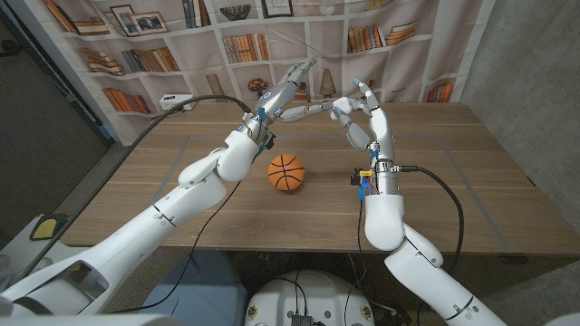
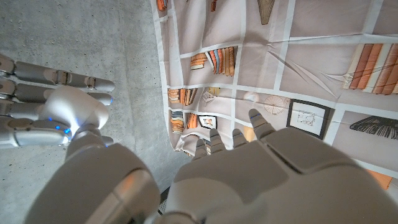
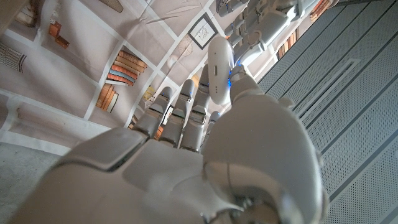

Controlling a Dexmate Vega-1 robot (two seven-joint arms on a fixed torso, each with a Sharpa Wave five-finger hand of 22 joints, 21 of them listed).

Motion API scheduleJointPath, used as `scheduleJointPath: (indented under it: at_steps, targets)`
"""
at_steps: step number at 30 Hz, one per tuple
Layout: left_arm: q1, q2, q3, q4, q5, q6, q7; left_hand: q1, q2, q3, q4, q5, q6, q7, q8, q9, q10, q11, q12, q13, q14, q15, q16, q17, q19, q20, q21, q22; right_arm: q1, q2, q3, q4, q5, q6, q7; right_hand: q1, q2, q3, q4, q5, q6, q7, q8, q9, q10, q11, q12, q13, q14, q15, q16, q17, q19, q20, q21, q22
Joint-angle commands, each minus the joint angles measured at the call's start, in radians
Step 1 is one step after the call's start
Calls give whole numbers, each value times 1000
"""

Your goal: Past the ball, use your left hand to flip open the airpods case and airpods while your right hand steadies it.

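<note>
1. The wooden table point(image 1: 471, 181) spans the middle of the head view. A printed bookshelf backdrop point(image 1: 181, 36) hangs behind it across the upper frame. A grey wall point(image 1: 535, 54) fills the upper right.

2. The left arm point(image 1: 195, 186) enters from the lower left corner. The right arm point(image 1: 390, 222) enters from the lower right. Both are raised above the table and converge at upper centre.

3. The left hand point(image 1: 288, 86) is held in the air above the far half of the table. Its fingers are extended and spread apart, pointing toward the backdrop. One digit reaches sideways toward the right hand. Nothing is seen enclosed in it. In the left wrist view its fingertips point(image 2: 260, 121) point at the backdrop.

4. The right hand point(image 1: 364, 113) is also raised, just beside the left hand, with its fingers curved over toward it. It grasps a small white object.

5. The basketball point(image 1: 286, 173), orange with black seams, rests on the table at frame centre. It lies below and nearer the camera than the two hands, and it is untouched.

6. A small white shape point(image 1: 339, 108) sits where the two hands meet, above the table and past the basketball. It is too small to confirm as the airpods case.
</note>
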Motion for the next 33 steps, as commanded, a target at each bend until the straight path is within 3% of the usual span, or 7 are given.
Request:
scheduleJointPath:
  at_steps: [1,33]
  targets:
    - [19,0,-11,-11,-11,6,13,3,9,-10,2,8,7,-3,8,3,1,-4,6,2,1,-4,4,2,6,2,3,4,-11,-6,2,-8,-8,25,9,12,7,-1,1,7,9,-5,0,3,151,-139,1,1,5,-186,6,4,5,-3,-1,-1]
    - [73,32,-56,-49,-27,15,37,-16,16,-47,14,30,22,-9,14,3,17,-10,16,1,16,-16,9,2,17,-6,7,5,-20,-4,-5,-6,-52,58,10,19,8,-5,1,6,13,-7,-1,3,154,-137,0,-1,12,-187,8,6,7,-4,-1,-1]
